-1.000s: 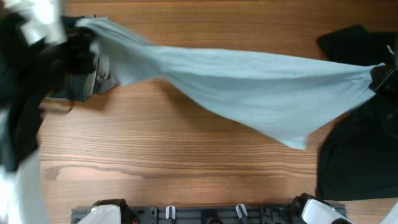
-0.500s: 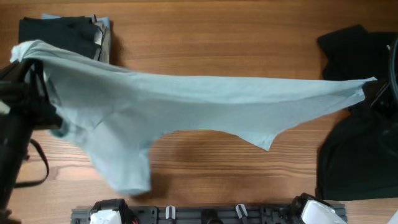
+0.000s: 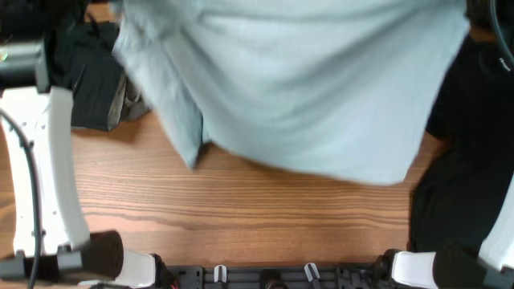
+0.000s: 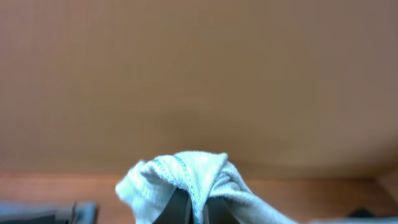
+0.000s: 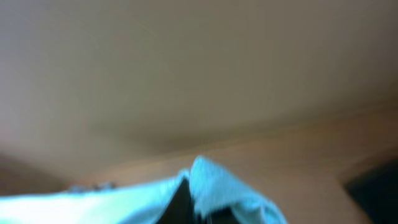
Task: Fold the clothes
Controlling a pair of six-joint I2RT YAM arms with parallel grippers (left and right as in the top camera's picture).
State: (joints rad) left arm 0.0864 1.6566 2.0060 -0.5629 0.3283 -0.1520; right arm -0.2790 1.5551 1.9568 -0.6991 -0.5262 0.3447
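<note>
At the far left of the overhead view, a white left arm (image 3: 56, 160) rises beside a small folded dark pile (image 3: 92, 88), set aside, I'd guess, as finished work. Across the top of the frame hangs one light-blue T-shirt (image 3: 305, 80), lifted clear of the table (image 3: 241, 217) and stretched between both arms, likely so it drops flat before being laid out. Up close, the left gripper (image 4: 189, 205) is pinched tight on a bunched hem, and the right gripper (image 5: 186, 202) is likewise clamped on a corner. At the right edge lies one black T-shirt (image 3: 466, 193), crumpled, probably waiting its turn. I count two arms, two grippers, two loose shirts, and one pile whose pieces I cannot number.
</note>
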